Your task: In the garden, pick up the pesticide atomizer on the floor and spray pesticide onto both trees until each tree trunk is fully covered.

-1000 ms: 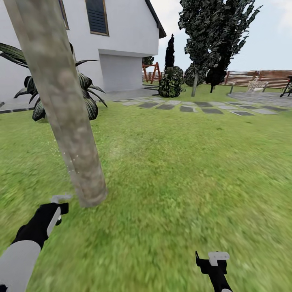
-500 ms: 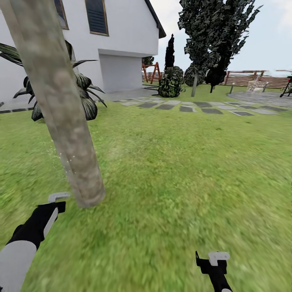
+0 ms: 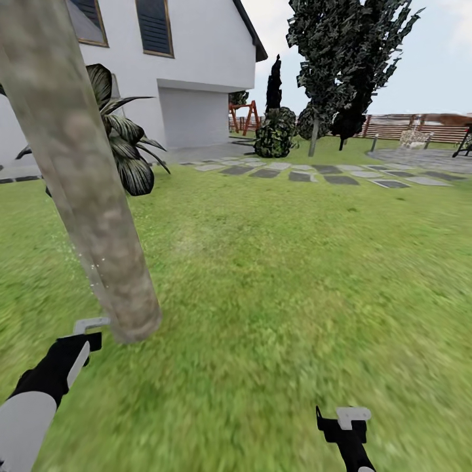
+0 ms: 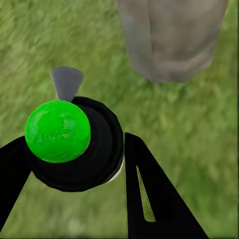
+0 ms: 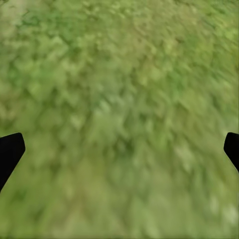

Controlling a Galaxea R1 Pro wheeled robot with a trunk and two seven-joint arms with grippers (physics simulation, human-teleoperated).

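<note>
1. The pesticide atomizer (image 4: pixel 74 142) sat in the left gripper (image 4: pixel 74 164), whose black fingers (image 4: pixel 149 194) closed on either side of its dark round body; its glossy green cap faced the wrist camera and a grey nozzle tip stuck out beyond it.

2. In the head view the left gripper (image 3: pixel 78 344) hung low over the lawn (image 3: pixel 295 262), just beside the foot of the tree trunk (image 3: pixel 85 196) and aimed toward it.

3. The trunk rose thick, pale grey-beige and mottled, leaning across the picture from the grass up past its top edge. A few faint pale specks showed along its lower flank; whether they were spray I could not tell.

4. The right gripper (image 3: pixel 345 419) hovered well apart over bare grass, jaws spread wide with nothing between them.

5. Handling, as a judgement: the atomizer looked like a small rigid plastic bottle, light, smooth and probably somewhat slippery. A hold around the broad dark body below the cap, as here, seemed soundest, keeping the nozzle free.

6. Far across the lawn stood a white house (image 3: pixel 196 65), grey paving slabs (image 3: pixel 301 174) and a brown slatted fence (image 3: pixel 406 124).
</note>
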